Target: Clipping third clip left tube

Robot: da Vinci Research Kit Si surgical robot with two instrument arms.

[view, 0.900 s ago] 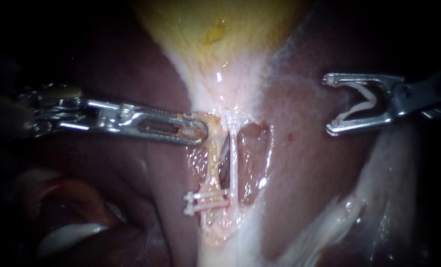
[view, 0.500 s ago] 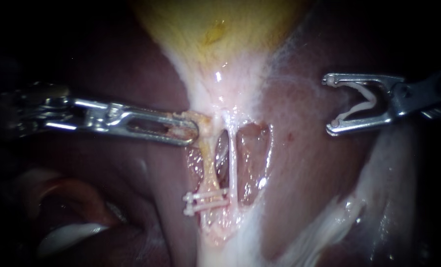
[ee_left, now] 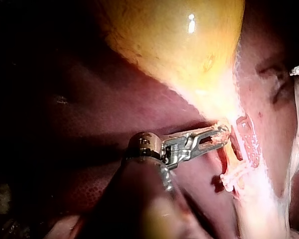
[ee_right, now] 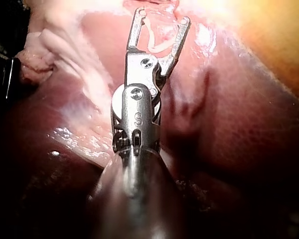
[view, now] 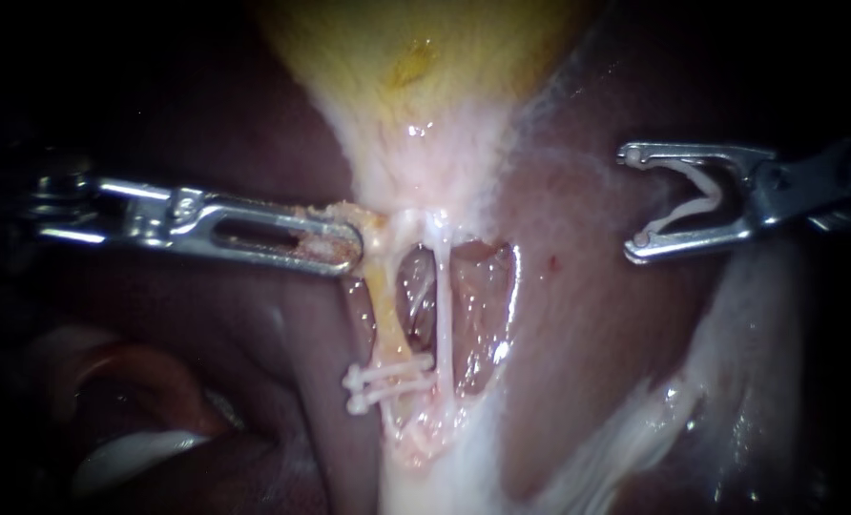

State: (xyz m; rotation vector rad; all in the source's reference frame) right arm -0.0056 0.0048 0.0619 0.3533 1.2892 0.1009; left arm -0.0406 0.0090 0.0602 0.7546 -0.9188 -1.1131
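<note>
Left instrument (view: 344, 250): enters from 9 o'clock and lies nearly level. Jaws closed on yellow tissue (view: 373, 227) at the top end of the left tube.

Right instrument (view: 633, 202): enters from 3 o'clock with tips toward 9 o'clock. Jaws spread wide, over the liver (view: 588, 315), well apart from both tubes.

Loaded clip (view: 697, 205): white, open V shape. Seated between the right instrument's jaws, one leg against each jaw.

Left tube (view: 384, 319): yellowish, near centre, runs from 12 toward 6 o'clock. Free of the loaded clip.

Right tube (view: 442, 305): thin, white, just beside the left tube on its 3 o'clock side.

Upper fitted clip (view: 392, 367): white, nearly level, across the lower end of the left tube.

Lower fitted clip (view: 387, 391): just at 6 o'clock of the upper one, same lie.

Gallbladder (view: 416, 67): yellow, at 12 o'clock, narrows toward the tubes.

Left wrist view: left instrument (ee_left: 217, 138) clamps tissue beside the gallbladder (ee_left: 174, 45).

Right wrist view: right instrument (ee_right: 162, 16) wide, loaded clip (ee_right: 157, 47) inside.
</note>
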